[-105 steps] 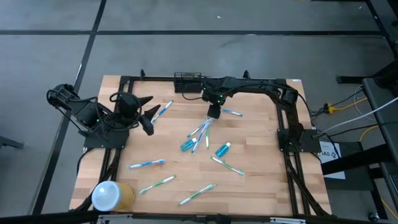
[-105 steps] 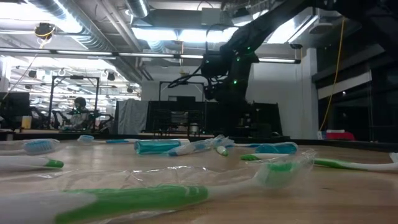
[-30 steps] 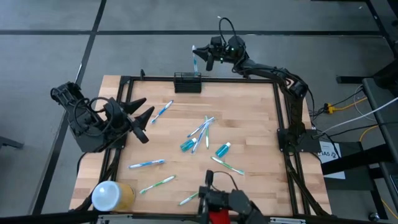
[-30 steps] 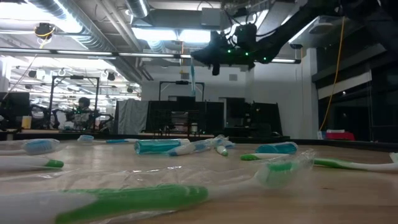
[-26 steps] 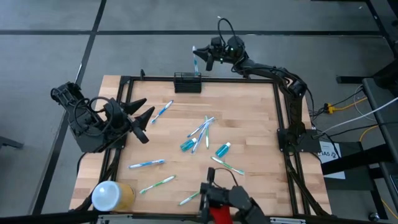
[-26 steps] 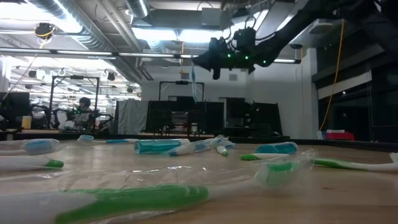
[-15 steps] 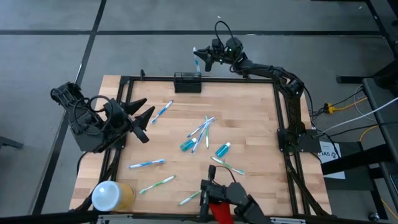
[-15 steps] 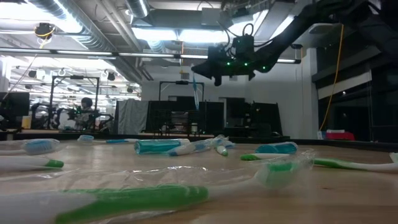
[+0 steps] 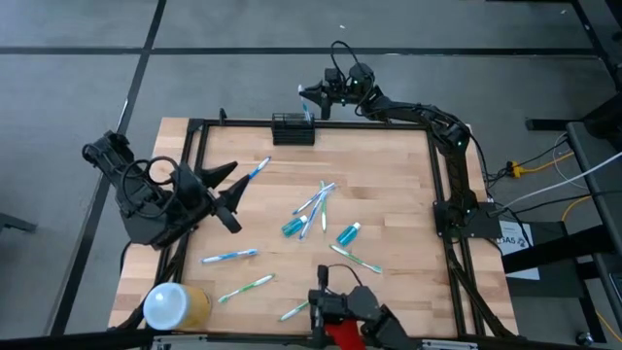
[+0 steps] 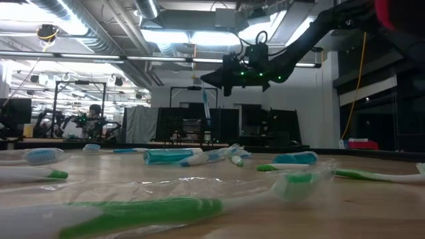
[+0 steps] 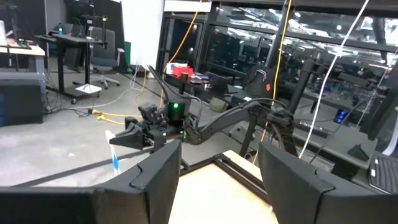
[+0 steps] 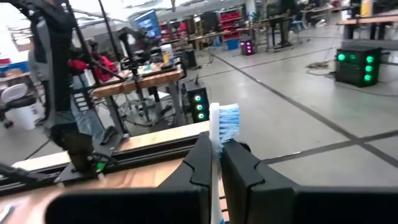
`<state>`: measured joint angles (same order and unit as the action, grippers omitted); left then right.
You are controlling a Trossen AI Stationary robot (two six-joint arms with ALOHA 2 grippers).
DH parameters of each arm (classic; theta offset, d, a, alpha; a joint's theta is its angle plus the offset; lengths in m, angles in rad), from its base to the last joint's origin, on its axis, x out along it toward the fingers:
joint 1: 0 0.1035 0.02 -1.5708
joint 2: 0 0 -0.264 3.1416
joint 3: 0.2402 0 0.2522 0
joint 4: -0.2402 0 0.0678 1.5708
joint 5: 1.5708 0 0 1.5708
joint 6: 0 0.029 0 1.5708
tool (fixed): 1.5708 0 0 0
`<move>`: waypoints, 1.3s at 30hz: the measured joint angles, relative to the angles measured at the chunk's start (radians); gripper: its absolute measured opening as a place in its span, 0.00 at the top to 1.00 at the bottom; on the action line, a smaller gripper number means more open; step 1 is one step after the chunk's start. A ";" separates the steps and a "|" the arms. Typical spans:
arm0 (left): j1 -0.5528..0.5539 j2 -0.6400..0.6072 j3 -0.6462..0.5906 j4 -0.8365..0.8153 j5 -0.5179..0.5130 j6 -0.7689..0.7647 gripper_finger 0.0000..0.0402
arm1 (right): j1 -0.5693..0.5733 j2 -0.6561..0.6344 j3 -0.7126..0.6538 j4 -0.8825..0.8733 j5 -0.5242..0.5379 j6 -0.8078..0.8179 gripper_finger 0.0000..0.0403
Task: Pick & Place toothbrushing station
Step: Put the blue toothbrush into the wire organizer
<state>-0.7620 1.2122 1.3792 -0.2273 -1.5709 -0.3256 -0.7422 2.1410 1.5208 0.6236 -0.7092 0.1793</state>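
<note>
Robotics lab; exposed ceiling ducts (image 10: 80, 33); workbenches (image 12: 143, 78); office chair (image 11: 102, 59); concrete floor.

The right pincer (image 9: 309, 95) has carried a blue toothbrush (image 9: 305, 99) above the rack (image 9: 293, 127).

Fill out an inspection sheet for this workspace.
Surface: wooden table, black frame around it.
Job's things: black rack at the far edge; right gripper shut on a blue toothbrush above it.
Clutter: loose toothbrushes mid-table; white-and-yellow cylinder at the near left corner.
Grippers: left gripper open, over the table's left side.
Cables: yellow and white cables on the floor, right.
Surroundings: person at benches beyond.
</note>
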 joint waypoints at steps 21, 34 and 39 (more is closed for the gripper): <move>0.000 0.032 0.000 0.090 0.000 0.025 0.48 | -0.005 0.054 0.000 -0.040 -0.040 -0.055 0.96; -0.021 0.032 0.000 0.089 0.000 0.033 0.48 | -0.003 0.065 0.002 -0.044 0.010 -0.068 0.96; -0.038 0.034 0.000 0.090 0.000 0.027 0.48 | 0.007 0.089 0.002 0.010 0.046 0.013 0.91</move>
<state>-0.8002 1.2461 1.3792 -0.1375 -1.5711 -0.2985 -0.7356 2.2300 1.5223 0.6339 -0.6630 0.1923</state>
